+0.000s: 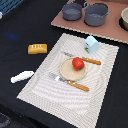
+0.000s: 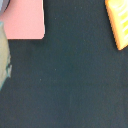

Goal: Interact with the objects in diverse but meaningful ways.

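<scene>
A red round fruit (image 1: 77,63) rests on a round tan plate (image 1: 66,71) in the middle of a striped placemat (image 1: 45,86). An orange-handled fork (image 1: 70,82) lies in front of the plate and an orange-handled knife (image 1: 86,60) behind it. At the mat's far edge stands a pale-blue house-shaped box (image 1: 91,44). On the black cloth toward the exterior view's left lie a yellow-orange ridged block (image 1: 37,48) and a white elongated piece (image 1: 22,76). The wrist view shows black cloth with the yellow-orange block (image 2: 119,22) at one corner. No gripper shows in the exterior view; a gripper fingertip shows at the wrist view's left edge.
Two grey pots (image 1: 72,11) (image 1: 96,14) stand on a pinkish board (image 1: 90,25) at the back, with a bowl (image 1: 125,19) at the exterior view's right edge. In the wrist view, a pink flat corner (image 2: 25,20) and the pale greenish gripper fingertip sit at the picture's border.
</scene>
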Robot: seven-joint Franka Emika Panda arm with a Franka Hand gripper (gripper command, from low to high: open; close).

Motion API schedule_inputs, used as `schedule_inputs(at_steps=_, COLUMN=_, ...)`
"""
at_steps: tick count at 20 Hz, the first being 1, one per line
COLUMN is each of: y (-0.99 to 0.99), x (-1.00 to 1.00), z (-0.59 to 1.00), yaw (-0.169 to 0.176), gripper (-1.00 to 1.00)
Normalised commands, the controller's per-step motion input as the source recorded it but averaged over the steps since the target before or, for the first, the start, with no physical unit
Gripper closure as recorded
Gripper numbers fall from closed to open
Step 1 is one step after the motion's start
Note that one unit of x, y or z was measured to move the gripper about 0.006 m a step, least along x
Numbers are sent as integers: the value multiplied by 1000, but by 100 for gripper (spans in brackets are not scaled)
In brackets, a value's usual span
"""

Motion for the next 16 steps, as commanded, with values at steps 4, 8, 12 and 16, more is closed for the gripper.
schedule_inputs(at_steps=4, y=-61, x=-35, z=-80, yaw=0, gripper=-100)
schedule_inputs(at_steps=8, y=-598, x=-26, z=-399, yaw=15, gripper=-100)
schedule_inputs(at_steps=12, y=-851, x=-93, z=-504, yaw=0, gripper=-100)
schedule_inputs(at_steps=16, y=-699, x=-129, z=-439, yaw=0, gripper=-100)
